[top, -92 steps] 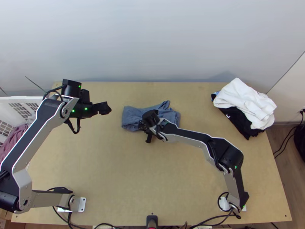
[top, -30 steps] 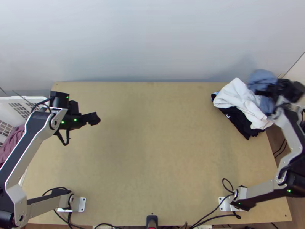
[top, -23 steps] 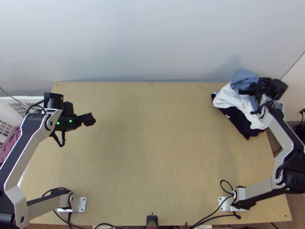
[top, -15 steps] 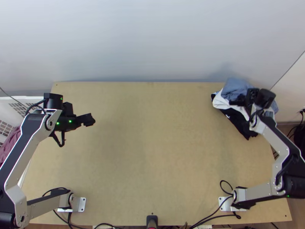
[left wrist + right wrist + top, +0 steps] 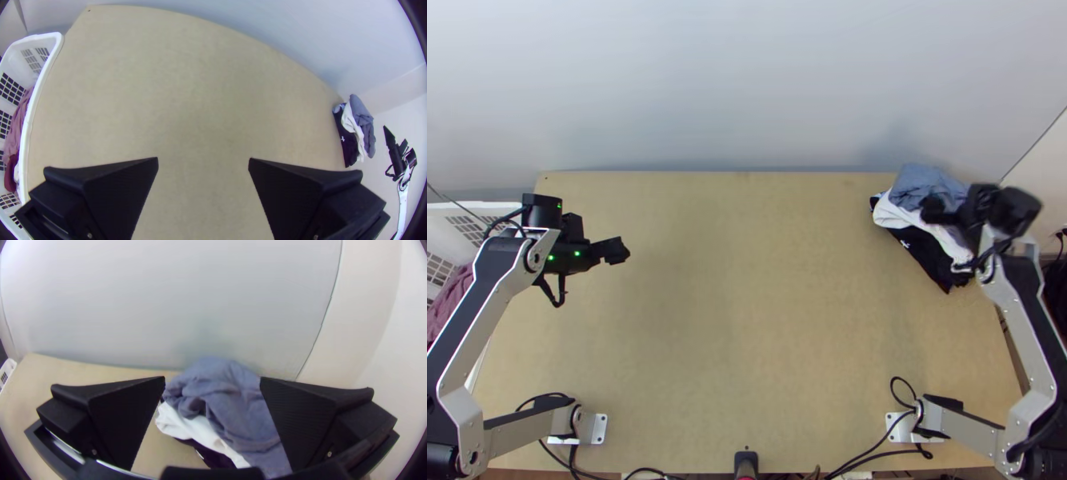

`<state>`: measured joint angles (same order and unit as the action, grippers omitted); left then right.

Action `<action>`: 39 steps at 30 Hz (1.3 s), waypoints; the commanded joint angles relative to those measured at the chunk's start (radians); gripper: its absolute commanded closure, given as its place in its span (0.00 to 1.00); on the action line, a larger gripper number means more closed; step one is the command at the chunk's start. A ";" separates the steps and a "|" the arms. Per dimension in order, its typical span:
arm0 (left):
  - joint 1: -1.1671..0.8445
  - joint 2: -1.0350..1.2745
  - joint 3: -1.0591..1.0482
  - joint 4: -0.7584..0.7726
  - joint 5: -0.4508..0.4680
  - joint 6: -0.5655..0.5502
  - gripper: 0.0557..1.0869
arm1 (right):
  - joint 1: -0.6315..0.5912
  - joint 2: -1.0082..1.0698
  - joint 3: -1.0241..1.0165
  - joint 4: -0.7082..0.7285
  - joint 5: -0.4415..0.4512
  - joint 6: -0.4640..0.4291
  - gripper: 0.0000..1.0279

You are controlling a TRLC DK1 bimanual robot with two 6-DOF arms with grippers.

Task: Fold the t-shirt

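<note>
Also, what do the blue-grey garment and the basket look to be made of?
The blue-grey garment looks like matt, soft knit, perhaps cotton, going by its rounded folds. The basket seems smooth white moulded plastic: its walls have regular grid openings.

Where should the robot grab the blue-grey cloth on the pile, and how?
Probably pinch a wrinkle in the blue-grey cloth, coming from above: it lies bunched on top of the white cloth, so its raised folds look easiest to grip there.

clothes pile (image 5: 912, 218): tbl (image 5: 747, 320), far R | bskt (image 5: 471, 208): L of tbl
</note>
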<state>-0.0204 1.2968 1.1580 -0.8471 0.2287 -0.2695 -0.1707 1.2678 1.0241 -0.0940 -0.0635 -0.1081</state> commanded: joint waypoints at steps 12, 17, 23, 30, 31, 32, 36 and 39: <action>-0.013 -0.039 -0.020 -0.024 -0.002 -0.028 0.04 | -0.036 0.498 0.154 0.149 -0.001 0.168 0.04; -0.006 -0.048 -0.047 -0.026 -0.002 -0.023 0.04 | -0.050 0.521 -0.035 0.286 -0.001 0.130 0.04; -0.021 -0.045 -0.027 -0.015 -0.005 -0.042 0.04 | -0.078 0.482 -0.058 0.290 -0.006 0.131 0.04; -0.013 -0.090 0.011 0.003 -0.005 -0.054 0.04 | -0.055 0.289 0.125 0.129 -0.061 0.142 0.03; -0.010 -0.105 0.009 0.013 -0.008 -0.053 0.04 | -0.050 0.274 0.171 0.089 -0.062 0.146 0.04; -0.010 -0.119 0.009 0.022 -0.026 -0.051 0.04 | -0.039 0.260 0.212 0.060 -0.067 0.151 0.04; -0.012 -0.177 0.014 0.052 -0.095 -0.046 0.04 | 0.025 0.193 0.338 -0.061 -0.068 0.148 0.04; -0.010 -0.220 0.005 0.056 -0.144 -0.023 0.04 | 0.097 0.139 0.360 -0.128 -0.067 0.148 0.04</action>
<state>-0.0334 1.1469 1.1645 -0.8165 0.1638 -0.3172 -0.1761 1.5196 1.2587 -0.0761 -0.1211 0.0380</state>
